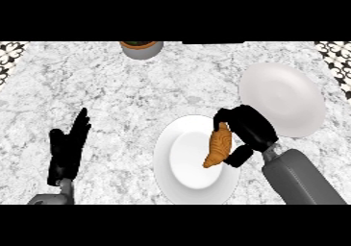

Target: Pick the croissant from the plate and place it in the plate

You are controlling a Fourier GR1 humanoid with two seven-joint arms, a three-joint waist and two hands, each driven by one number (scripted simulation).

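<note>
A golden-brown croissant [218,148] sits over the right part of a white plate [183,163] near the counter's front. My right hand [246,129] is curled round the croissant's right side, fingers above it and thumb below. A second, larger white plate [283,98] lies farther back on the right, with nothing on it. My left hand [68,146] rests open at the lower left, fingers pointing up, away from both plates.
A grey pot with a brown top [141,48] stands at the counter's back edge. Patterned tiles [6,60] show at the far left and at the right corner [341,60]. Marble counter [121,91] spreads between the hands.
</note>
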